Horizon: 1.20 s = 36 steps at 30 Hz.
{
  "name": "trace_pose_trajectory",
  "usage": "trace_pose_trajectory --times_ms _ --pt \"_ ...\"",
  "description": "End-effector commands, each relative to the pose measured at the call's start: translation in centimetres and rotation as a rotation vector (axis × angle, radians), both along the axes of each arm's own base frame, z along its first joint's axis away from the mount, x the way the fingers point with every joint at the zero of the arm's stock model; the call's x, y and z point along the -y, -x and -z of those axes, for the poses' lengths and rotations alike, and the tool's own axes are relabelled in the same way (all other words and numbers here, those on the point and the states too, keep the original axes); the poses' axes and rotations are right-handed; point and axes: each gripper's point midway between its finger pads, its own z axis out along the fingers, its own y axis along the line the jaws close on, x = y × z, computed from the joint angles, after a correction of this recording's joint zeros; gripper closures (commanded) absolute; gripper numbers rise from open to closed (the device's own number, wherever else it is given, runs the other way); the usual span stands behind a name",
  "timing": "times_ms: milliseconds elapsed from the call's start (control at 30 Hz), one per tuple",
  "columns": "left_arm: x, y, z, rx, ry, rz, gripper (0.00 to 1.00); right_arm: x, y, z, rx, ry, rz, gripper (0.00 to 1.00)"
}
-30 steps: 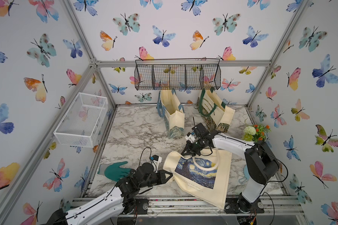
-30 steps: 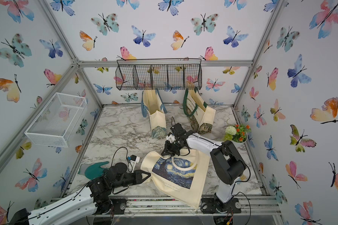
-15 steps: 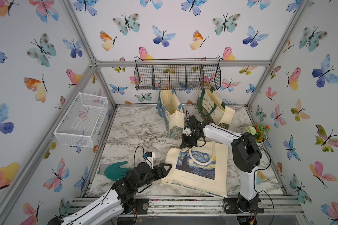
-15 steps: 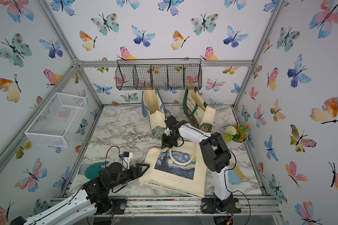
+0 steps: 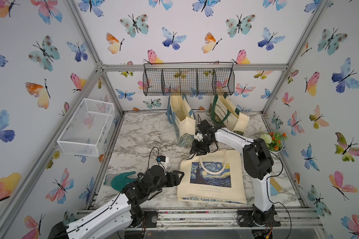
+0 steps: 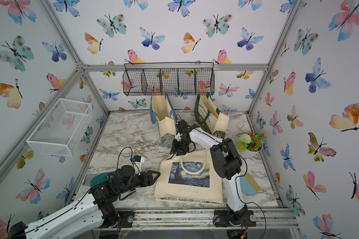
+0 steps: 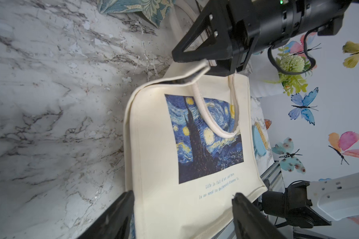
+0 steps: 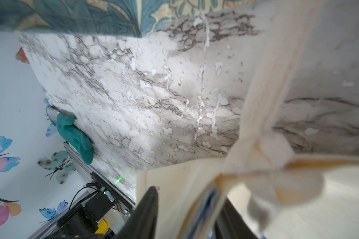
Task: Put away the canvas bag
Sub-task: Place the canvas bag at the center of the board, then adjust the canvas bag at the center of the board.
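Bag [image 5: 210, 179] [image 6: 189, 178]: lies flat on the table [image 5: 145, 132], front and right of centre, print side up. Its mouth faces the rear and its bottom edge is near the front rail. One handle [image 5: 212, 169] lies looped across the print. In the left wrist view the rear left corner of the mouth stands raised off the panel below it.

Left gripper [image 5: 179, 179] [image 6: 157, 178]: low over the table, just beside the bag's left edge, pointing at it. The jaws stand wide. In the left wrist view [image 7: 182, 194] its fingers [image 7: 120, 211] sit either side of the bag's lower corner. Contact with the cloth cannot be told, and nothing is held.

Right gripper [image 5: 197, 153] [image 6: 177, 153]: pointing down at the raised rear left corner of the bag's mouth. In the right wrist view [image 8: 190, 194] the jaws stand part-way apart, with the rim [image 8: 174, 186] between the fingers [image 8: 147, 207]. That view is blurred, so whether either finger presses the cloth cannot be told. The left wrist view [image 7: 192, 62] shows the gripper directly over the lifted rim.

Surroundings:
- Two totes stand upright at the rear of the table, one with blue trim [image 5: 183, 120] and one with green trim [image 5: 228, 115]. The right gripper is just in front of the blue one.
- A black basket [image 5: 188, 82] hangs on the rear wall above the totes.
- A white basket [image 5: 87, 128] hangs on the left wall.
- A teal glove [image 5: 120, 180] lies at the front left, partly behind the left arm.
- Flowers [image 5: 273, 139] stand at the right edge.
- A blue brush [image 5: 275, 187] lies front right, partly hidden by the right arm.
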Motion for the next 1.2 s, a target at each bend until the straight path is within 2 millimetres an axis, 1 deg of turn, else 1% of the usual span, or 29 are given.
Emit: trace_pose_trajectory --times_ms 0,67,167,200,267,300,367,467,500,533,567,600,633,700,833,933,1000,1167 --pt "1.2 -1.0 -1.5 0.093 -0.03 0.058 0.21 -0.5 -0.9 -7.3 0.13 -0.132 -0.03 0.48" --pt "1.9 -1.5 -1.5 0.104 -0.031 0.069 0.21 0.3 -0.9 -9.2 0.151 -0.145 -0.029 0.45" --pt "3.0 -2.2 -1.1 0.11 -0.031 0.088 0.21 2.2 -0.8 -11.8 0.179 -0.161 -0.012 0.45" --pt "3.4 -2.4 -0.8 0.108 -0.032 0.098 0.21 3.3 -0.7 -12.3 0.186 -0.159 0.004 0.45" --pt "4.4 -2.7 -0.4 0.106 -0.034 0.125 0.22 5.5 -0.1 -12.2 0.196 -0.142 0.048 0.46" --pt "4.8 -2.8 0.0 0.098 -0.041 0.138 0.24 6.4 0.4 -11.8 0.198 -0.137 0.069 0.48" --pt "5.7 -2.8 0.7 0.082 -0.046 0.176 0.34 8.1 1.5 -10.7 0.207 -0.135 0.119 0.54" --pt "6.7 -2.3 2.3 0.044 -0.059 0.24 0.53 10.2 3.9 -8.4 0.187 -0.143 0.176 0.69" --pt "7.1 -1.9 2.7 0.033 -0.058 0.27 0.6 10.8 4.6 -7.7 0.181 -0.138 0.189 0.76" --pt "7.3 -1.6 3.1 0.019 -0.06 0.294 0.67 11.5 5.5 -7.2 0.178 -0.133 0.198 0.85" --pt "7.5 -1.3 3.5 0.008 -0.066 0.315 0.73 12.0 6.0 -6.8 0.176 -0.123 0.206 0.9" --pt "7.6 -1.1 3.8 -0.004 -0.075 0.335 0.79 12.6 6.7 -6.2 0.174 -0.107 0.22 0.98" --pt "7.7 -0.9 4.1 -0.01 -0.086 0.357 0.84 13.0 7.2 -5.7 0.171 -0.095 0.229 0.99" --pt "7.8 -0.5 4.4 -0.022 -0.09 0.379 0.86 13.8 8.3 -4.4 0.161 -0.083 0.244 0.99" --pt "7.5 -0.4 5.4 -0.047 -0.097 0.364 0.86 14.7 10.7 -0.4 0.086 -0.059 0.273 0.99" --pt "7.7 -0.3 5.7 -0.066 -0.101 0.372 0.86 14.8 12.2 2.0 0.014 -0.068 0.285 0.99" --pt "8.0 -0.4 6.0 -0.083 -0.108 0.381 0.86 14.4 12.7 2.8 -0.013 -0.106 0.301 0.99" --pt "9.3 -0.2 7.0 -0.138 -0.116 0.438 0.92 14.2 12.5 4.6 -0.035 -0.112 0.325 0.99"
